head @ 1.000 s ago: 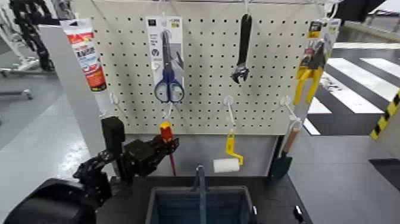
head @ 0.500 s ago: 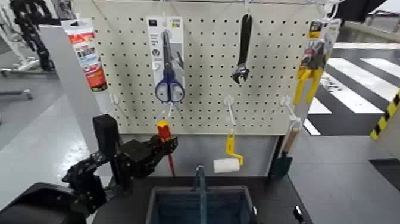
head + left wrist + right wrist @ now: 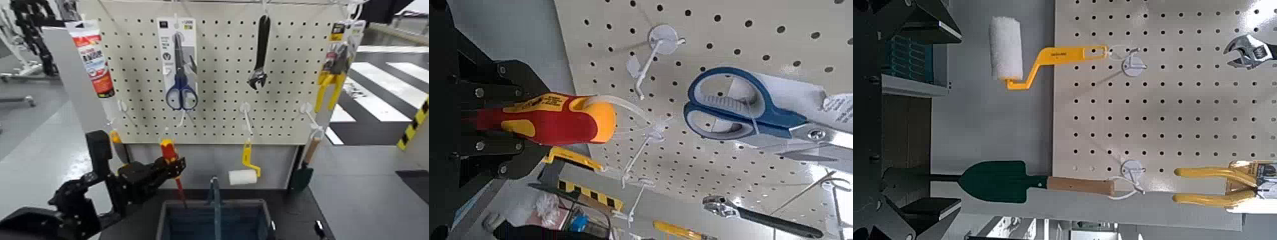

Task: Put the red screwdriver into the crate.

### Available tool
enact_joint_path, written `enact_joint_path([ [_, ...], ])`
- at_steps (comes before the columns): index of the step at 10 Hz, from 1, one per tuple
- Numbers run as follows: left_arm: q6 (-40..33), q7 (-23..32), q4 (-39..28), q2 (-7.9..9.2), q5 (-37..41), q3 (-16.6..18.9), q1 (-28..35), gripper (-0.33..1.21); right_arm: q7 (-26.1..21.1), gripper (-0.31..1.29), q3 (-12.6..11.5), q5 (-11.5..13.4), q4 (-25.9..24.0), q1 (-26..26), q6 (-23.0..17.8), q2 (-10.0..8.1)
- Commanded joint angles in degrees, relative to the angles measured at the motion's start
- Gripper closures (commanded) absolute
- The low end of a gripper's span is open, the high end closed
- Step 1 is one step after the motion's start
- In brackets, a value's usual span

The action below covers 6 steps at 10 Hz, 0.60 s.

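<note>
My left gripper is shut on the red screwdriver, with its red and yellow handle up and its thin shaft pointing down toward the left back edge of the crate. It holds the tool in the air, in front of the pegboard. In the left wrist view the handle sits between the black fingers. The dark blue-grey crate stands low in the middle, with an upright divider handle. My right gripper's fingertips just show at the bottom edge of the head view; its own view shows its fingers apart and empty, with the crate beside them.
The pegboard carries blue scissors, a black wrench, yellow pliers, a yellow-handled mini paint roller, a green trowel and a sealant tube. An orange-handled scraper hangs behind my left arm.
My left gripper has moved up and to the left with the red screwdriver, away from the pegboard hook. The shaft tip is now near the crate's rim.
</note>
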Motion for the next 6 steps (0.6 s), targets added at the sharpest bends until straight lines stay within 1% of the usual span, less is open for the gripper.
enact_joint_path([
  [1,-1.4,-2.0,3.8,-0.47,2.7,-0.3,0.6,1.11,0.0,0.14,0.1,0.0,-0.1,0.1,0.1,-0.10],
  [4,-3.6,-4.5,11.3,-1.08,4.5,-2.8,-0.2,1.11,0.0,0.14,0.1,-0.2,0.1,0.0,0.1,-0.10],
  [6,-3.9,-6.1,15.9,-1.61,3.6,-6.1,-2.4,1.11,0.0,0.14,0.2,-0.3,0.1,0.0,0.0,-0.10],
])
